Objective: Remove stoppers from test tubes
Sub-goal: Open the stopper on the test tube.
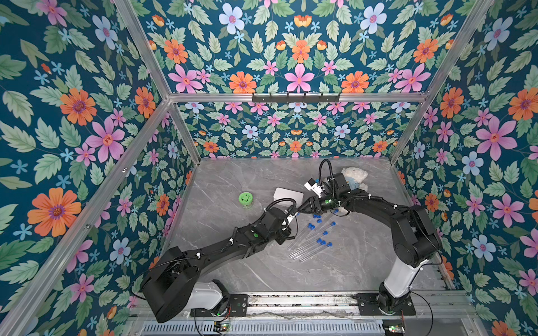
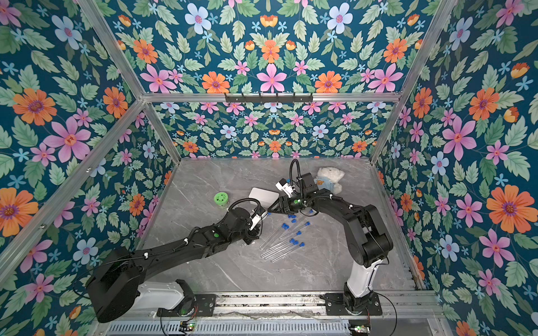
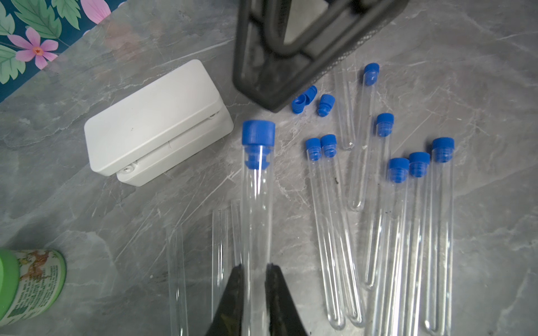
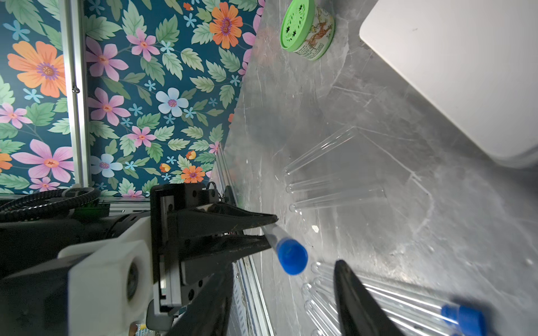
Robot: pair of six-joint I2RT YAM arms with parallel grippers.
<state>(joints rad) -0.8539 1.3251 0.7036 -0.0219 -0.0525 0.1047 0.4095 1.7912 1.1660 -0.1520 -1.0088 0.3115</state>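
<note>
Leaving seven stoppered test tubes [image 3: 407, 232] lying nearest on the grey marbled tabletop [image 3: 87, 203], packed close and partly crossing, their blue stoppers [image 3: 419, 164] all pointing away from the robot's base. Leaving one unplugged tube [image 3: 345, 116] lying among them, and three empty tubes [image 3: 219, 247] lying beside the left arm.

Pinching one more, the held tube [image 3: 257, 203], with the left pincer [image 3: 255, 266], jaws pressing tight on the glass well away from its mouth. Holding it clear of the tabletop, with the held stopper [image 4: 292, 256] sitting in the mouth and pointing toward the right arm.

Holding the right pincer [image 4: 286, 266] spread, one finger on each side of the held stopper, and showing a gap between the visible fingertip [image 4: 345, 276] and the blue head.

Leaving three loose stoppers [image 3: 326, 104] lying on the tabletop just beyond, under the right pincer. Leaving a shut white box [image 3: 154, 116] lying farther out, with a green-lidded jar [image 1: 246, 199] standing apart to its left. Leaving a white plush bear [image 1: 353, 176] in a blue shirt sitting farthest back, behind the right wrist.
</note>
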